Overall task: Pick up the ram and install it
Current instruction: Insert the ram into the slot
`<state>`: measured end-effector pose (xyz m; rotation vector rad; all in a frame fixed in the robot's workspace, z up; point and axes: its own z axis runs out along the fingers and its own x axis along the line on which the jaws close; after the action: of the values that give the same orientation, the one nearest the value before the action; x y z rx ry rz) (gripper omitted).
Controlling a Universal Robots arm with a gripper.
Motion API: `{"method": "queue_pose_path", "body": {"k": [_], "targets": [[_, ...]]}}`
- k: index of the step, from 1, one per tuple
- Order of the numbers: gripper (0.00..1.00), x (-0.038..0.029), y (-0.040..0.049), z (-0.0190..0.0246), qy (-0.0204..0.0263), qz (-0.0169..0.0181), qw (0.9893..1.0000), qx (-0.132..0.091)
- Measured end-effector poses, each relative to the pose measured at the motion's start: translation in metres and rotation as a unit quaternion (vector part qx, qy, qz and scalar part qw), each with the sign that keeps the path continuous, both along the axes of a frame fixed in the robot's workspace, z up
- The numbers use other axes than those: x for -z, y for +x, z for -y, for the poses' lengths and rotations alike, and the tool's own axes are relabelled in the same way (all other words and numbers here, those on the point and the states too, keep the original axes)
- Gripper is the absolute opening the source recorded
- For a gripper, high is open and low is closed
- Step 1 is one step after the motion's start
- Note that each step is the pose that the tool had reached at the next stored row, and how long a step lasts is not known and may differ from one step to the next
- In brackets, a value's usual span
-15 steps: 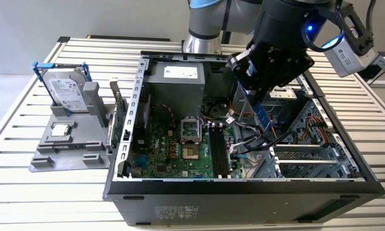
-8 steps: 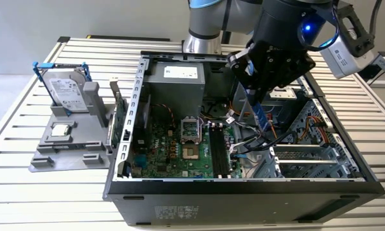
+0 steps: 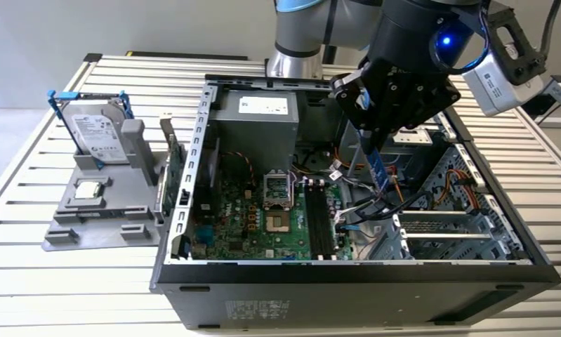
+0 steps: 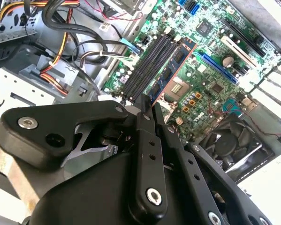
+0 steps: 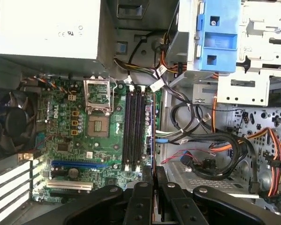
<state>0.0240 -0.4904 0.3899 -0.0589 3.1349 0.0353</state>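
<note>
Gripper [image 3: 374,145] is clamped on the ram [image 3: 380,170], fingers pinching its middle, so the stick hangs long-side down inside the open computer case [image 3: 355,270]. In the exterior view the ram is above the memory slots [image 3: 318,219], offset toward the exterior view's right and clear of them, not yet seated. In the second wrist view the ram [image 4: 172,70] runs out from the gripper [image 4: 148,106] roughly parallel to the memory slots [image 4: 147,65]. Processor socket [image 5: 99,125] sits just beside the memory slots [image 5: 133,126], with the fan [image 5: 11,124] further out past the socket.
</note>
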Motion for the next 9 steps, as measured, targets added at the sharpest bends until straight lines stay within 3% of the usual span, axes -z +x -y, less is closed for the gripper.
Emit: {"method": "queue_pose_path", "body": {"k": [9], "targets": [[0.0, 0.0005, -0.0001, 0.0, 0.0, -0.001, 1.0, 0.0]]}}
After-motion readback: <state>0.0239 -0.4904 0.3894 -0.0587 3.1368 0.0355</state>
